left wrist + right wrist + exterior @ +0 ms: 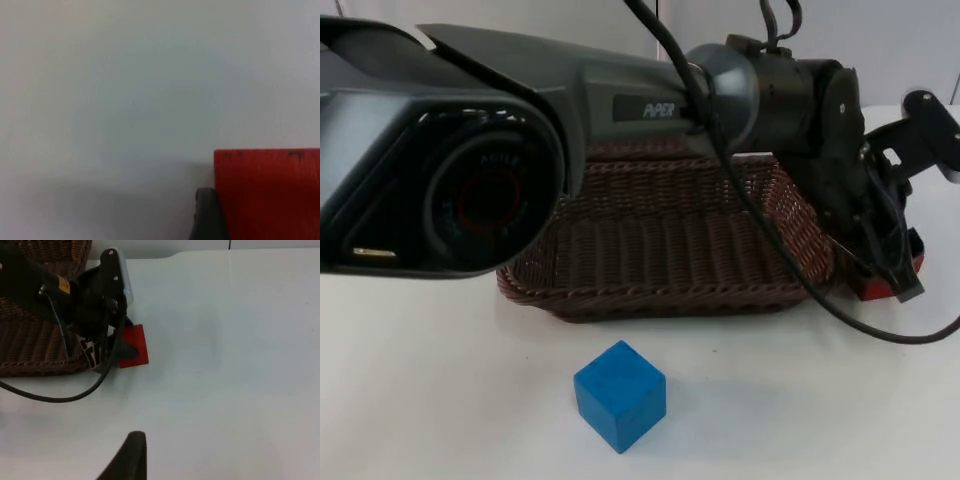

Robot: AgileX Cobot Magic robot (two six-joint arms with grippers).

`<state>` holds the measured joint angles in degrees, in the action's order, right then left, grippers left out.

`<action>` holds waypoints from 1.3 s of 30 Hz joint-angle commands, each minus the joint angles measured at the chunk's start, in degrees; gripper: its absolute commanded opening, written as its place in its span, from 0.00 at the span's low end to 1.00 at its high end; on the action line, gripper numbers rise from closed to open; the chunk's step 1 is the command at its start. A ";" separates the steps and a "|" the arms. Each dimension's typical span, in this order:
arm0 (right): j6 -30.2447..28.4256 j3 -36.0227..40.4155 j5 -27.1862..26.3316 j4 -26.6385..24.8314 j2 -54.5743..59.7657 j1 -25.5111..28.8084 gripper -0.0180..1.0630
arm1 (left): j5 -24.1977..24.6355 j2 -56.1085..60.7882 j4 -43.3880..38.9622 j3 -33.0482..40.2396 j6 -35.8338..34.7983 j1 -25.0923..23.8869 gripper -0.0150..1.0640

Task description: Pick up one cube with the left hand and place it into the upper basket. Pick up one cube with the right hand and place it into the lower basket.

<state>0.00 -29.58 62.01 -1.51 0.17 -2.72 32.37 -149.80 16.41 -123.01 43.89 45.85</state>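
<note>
**Left pincer down at the red cube, right one hanging back**

So the left pincer (895, 270) is way over on the far side of the worktop (440, 400), reaching across the brown wicker basket (670, 250) and down to the table just past the basket's edge. It's right at the red cube (880, 288). In the left wrist view the red cube (267, 195) sits close up against a black fingertip (207, 215), touching or as good as. Honestly can't tell if the fingers are clamped on the cube or just around it, the arm body hides too much.

From the right wrist view you get the same scene from the side: left pincer (107, 357) low over the red cube (134, 347), which rests on the white worktop (225, 340) just beside the wicker basket (35, 350).

The right pincer (127, 457) is waiting well apart from all that, above bare worktop. One black fingertip shows, so open or closed, can't tell.

The blue cube (619, 395) sits alone on the worktop in front of the basket, near it but not touching.
</note>
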 commanded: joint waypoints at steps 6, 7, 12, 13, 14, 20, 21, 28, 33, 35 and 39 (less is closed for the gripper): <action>0.00 0.00 -0.24 -0.09 -0.17 0.24 0.99 | 3.09 4.56 -0.41 -0.24 -1.85 0.02 0.01; 0.00 0.00 -0.24 -0.09 -0.17 0.24 0.99 | 4.02 5.88 -0.41 -0.24 -3.37 0.02 0.01; 0.00 0.00 -0.24 -0.09 -0.17 0.24 0.99 | 8.74 11.53 -0.41 -0.24 -8.84 0.02 0.01; 0.00 0.00 -0.24 -0.09 -0.17 0.24 0.99 | 9.76 12.90 -0.41 -0.24 -9.86 0.02 0.01; 0.00 0.00 -0.24 -0.09 -0.17 0.24 0.99 | 9.76 12.90 -0.41 -0.24 -9.86 0.02 0.01; 0.00 0.00 -0.24 -0.09 -0.17 0.24 0.99 | 12.70 18.32 -0.78 -0.24 -15.14 -0.48 0.01; 0.00 0.00 -0.24 -0.09 -0.17 0.24 0.99 | 12.97 19.19 -0.78 -0.24 -16.11 -0.64 0.01; 0.00 0.00 -0.24 -0.09 -0.17 0.24 0.99 | 13.65 21.14 -0.78 -0.24 -19.38 -3.01 0.01; 0.00 0.00 -0.24 -0.09 -0.17 0.24 0.99 | 15.67 21.35 -0.78 -0.24 -21.00 -5.17 0.01; 0.00 0.00 -0.24 -0.09 -0.17 0.24 0.99 | 17.31 21.35 -0.78 -0.24 -21.99 -6.46 0.01; 0.00 0.00 -0.24 -0.09 -0.17 0.24 0.99 | 19.32 21.35 -0.92 -0.24 -23.39 -8.78 0.01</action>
<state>0.00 -29.58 62.01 -1.51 0.17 -2.72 51.22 -129.39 15.56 -123.01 21.42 37.44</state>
